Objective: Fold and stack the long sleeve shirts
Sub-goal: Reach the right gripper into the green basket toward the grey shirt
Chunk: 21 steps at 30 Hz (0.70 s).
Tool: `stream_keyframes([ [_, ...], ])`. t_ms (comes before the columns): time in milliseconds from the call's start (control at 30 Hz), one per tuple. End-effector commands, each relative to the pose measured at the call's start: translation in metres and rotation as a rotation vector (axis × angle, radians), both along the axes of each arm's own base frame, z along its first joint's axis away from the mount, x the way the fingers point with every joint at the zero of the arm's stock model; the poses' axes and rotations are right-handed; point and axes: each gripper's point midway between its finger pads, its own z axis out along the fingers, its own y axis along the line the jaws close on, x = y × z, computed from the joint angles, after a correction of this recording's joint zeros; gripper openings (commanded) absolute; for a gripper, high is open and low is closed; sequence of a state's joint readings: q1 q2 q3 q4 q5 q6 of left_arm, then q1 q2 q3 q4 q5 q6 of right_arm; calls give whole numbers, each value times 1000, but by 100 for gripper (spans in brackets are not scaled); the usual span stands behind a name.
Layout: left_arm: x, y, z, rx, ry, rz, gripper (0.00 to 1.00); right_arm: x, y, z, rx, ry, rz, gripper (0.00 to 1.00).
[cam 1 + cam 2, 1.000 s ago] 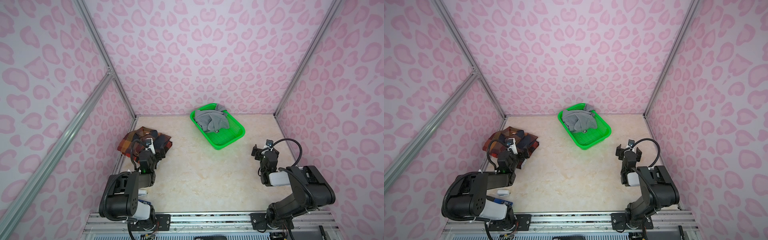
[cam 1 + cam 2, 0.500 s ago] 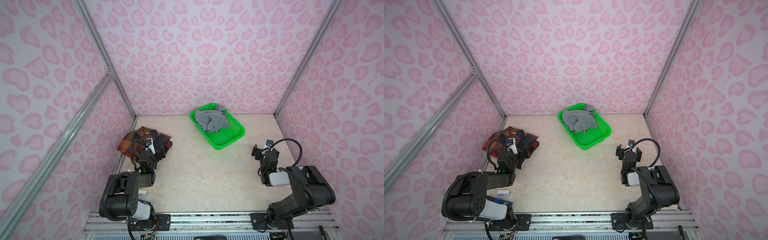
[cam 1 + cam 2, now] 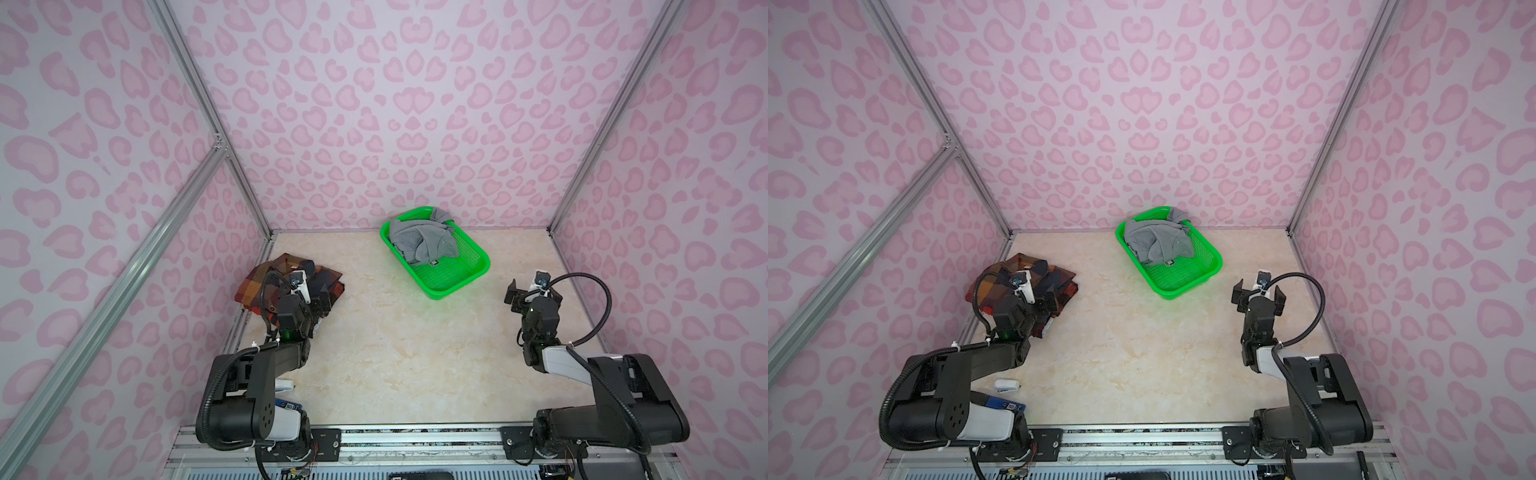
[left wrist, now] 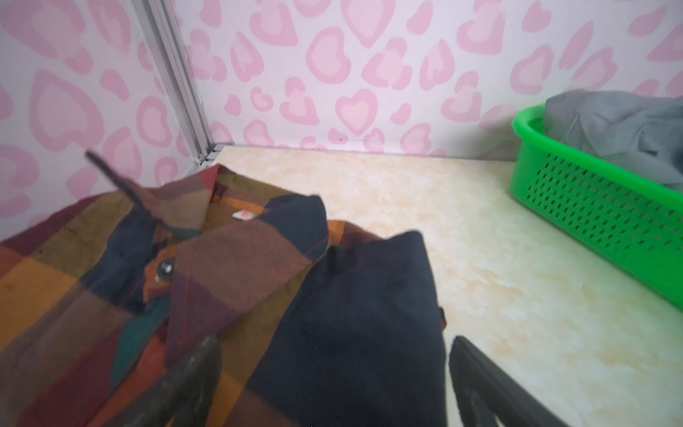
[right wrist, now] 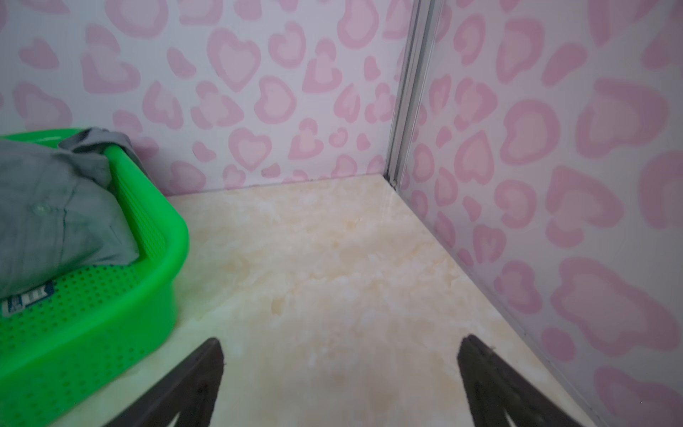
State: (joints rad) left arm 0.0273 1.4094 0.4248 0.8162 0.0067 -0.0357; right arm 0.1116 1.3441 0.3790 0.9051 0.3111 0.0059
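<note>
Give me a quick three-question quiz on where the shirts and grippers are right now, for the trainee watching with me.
1. True or false: the gray shirt lies in the green basket.
2. The left gripper is: A) shut on the gray shirt; B) open, at the plaid shirt; C) inside the green basket.
3. Fill in: the right gripper, over bare table, is ___ and holds nothing.
Key: 1 true; 2 B; 3 open.
</note>
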Motion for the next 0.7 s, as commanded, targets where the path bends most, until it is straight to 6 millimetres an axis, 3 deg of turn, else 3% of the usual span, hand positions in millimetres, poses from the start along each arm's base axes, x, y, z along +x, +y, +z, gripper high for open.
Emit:
stream_keyframes([
  [0, -2, -5, 3, 10, 60, -31, 97, -11, 11, 27, -52, -20, -30, 100],
  [100, -3, -8, 30, -30, 12, -38, 97, -15, 27, 77, 186, -196, 57, 100],
  [200, -5, -14, 74, -109, -95, -55, 97, -14, 37, 97, 673, -258, 175, 100],
  [233, -6, -10, 89, -159, -120, -25, 97, -8, 50, 107, 730, -234, 260, 100],
  [300, -10, 10, 102, -328, -98, 133, 97, 6, 90, 125, 625, -102, 411, 100],
  [333, -14, 18, 109, -385, -66, 200, 97, 11, 110, 123, 540, 0, 421, 100],
  [433, -20, 15, 124, -389, 4, 189, 97, 17, 172, 120, 369, 141, 506, 100],
  [567, -31, 13, 128, -454, 74, 212, 97, 31, 235, 86, 326, 349, 559, 100],
  [667, -40, 8, 125, -463, 106, 194, 97, 36, 276, 56, 197, 456, 569, 100],
])
